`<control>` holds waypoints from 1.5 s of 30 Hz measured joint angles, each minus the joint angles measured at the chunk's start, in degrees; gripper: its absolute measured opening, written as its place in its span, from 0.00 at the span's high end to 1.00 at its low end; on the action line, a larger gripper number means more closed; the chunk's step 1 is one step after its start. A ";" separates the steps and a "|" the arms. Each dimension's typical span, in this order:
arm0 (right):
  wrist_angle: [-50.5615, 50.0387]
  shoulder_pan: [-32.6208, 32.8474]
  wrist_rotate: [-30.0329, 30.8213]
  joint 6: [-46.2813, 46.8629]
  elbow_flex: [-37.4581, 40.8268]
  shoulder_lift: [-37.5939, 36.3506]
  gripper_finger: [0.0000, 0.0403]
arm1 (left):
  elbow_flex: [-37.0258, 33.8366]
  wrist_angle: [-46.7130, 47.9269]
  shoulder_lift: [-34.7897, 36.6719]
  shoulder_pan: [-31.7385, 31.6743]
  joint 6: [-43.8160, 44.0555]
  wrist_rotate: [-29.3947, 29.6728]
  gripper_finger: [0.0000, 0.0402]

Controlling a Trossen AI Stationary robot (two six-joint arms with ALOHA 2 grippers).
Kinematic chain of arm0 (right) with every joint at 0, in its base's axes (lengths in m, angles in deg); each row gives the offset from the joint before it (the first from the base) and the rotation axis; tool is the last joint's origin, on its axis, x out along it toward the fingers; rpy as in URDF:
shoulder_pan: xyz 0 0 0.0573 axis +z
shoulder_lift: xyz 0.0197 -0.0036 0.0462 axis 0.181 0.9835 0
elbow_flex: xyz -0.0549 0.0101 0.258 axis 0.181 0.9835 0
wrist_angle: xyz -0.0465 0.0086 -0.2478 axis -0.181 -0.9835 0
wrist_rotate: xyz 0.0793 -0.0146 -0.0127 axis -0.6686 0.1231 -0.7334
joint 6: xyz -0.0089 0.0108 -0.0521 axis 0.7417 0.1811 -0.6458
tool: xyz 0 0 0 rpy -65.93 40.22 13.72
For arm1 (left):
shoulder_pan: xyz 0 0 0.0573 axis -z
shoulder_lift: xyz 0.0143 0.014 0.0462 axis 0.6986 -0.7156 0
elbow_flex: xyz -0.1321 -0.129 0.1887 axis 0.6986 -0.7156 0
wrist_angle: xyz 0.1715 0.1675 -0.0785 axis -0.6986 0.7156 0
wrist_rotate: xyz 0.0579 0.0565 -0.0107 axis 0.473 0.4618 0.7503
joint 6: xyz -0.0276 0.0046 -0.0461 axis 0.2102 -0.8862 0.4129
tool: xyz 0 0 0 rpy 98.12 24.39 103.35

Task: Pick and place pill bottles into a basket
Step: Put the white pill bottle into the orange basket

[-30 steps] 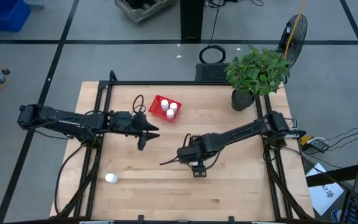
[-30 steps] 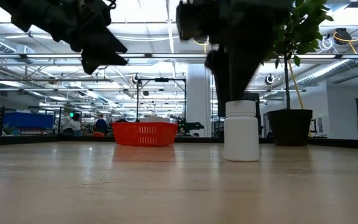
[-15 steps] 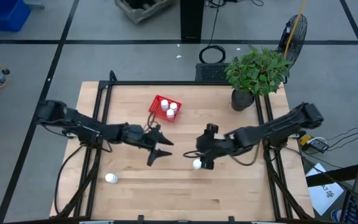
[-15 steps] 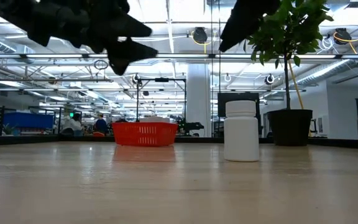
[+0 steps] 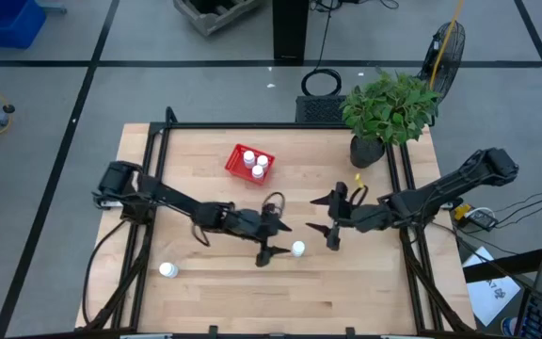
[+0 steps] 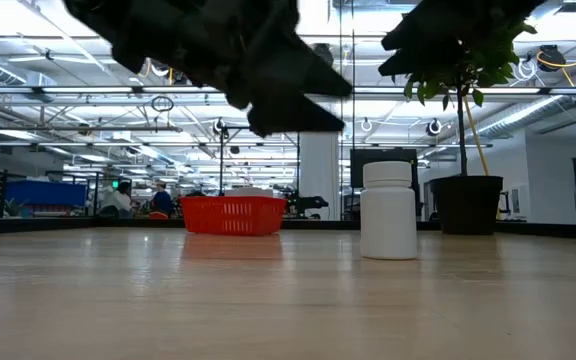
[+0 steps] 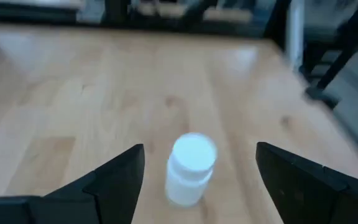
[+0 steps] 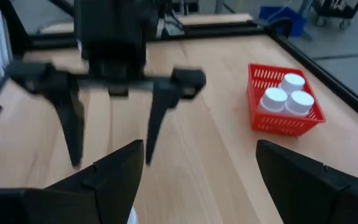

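A white pill bottle point(image 5: 297, 249) stands upright on its base on the wooden table, also in the low view point(image 6: 388, 210). My left gripper point(image 5: 276, 243) is open just left of it. In the left wrist view the bottle point(image 7: 190, 167) stands ahead of the gap between the two fingers, untouched. My right gripper point(image 5: 321, 215) is open and empty, to the right of the bottle and farther back. The red basket point(image 5: 249, 163) stands at the far middle with three bottles point(image 8: 286, 93) in it. Another bottle point(image 5: 167, 270) stands near the front left.
A potted plant point(image 5: 389, 113) in a black pot point(image 6: 465, 205) stands at the far right corner. Black frame rails point(image 5: 149, 188) run along the table's left and right sides. Bare wood lies between the bottle and the basket.
My right gripper has drawn back from the middle bottle toward the table's right edge, leaving it standing where it was. My left gripper has moved from beside the basket toward the table's right and near edges, up to that bottle, opening wider.
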State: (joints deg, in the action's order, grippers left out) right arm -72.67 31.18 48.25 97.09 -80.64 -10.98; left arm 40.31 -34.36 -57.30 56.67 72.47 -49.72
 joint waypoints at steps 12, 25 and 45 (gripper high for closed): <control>7.81 0.00 -0.02 -0.80 6.53 -3.81 0.25 | 6.79 4.99 -7.01 0.95 -2.41 0.80 0.22; 9.75 0.00 0.04 -1.15 6.53 -3.81 0.25 | 7.55 1.00 -10.15 1.58 -3.62 3.45 0.22; 9.74 0.00 0.02 -0.75 6.51 -3.81 0.25 | 8.91 0.58 -12.86 1.67 -4.17 2.71 0.22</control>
State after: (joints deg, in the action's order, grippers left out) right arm -62.94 31.18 48.27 96.34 -74.13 -14.78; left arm 49.23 -33.78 -70.16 58.33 68.30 -47.01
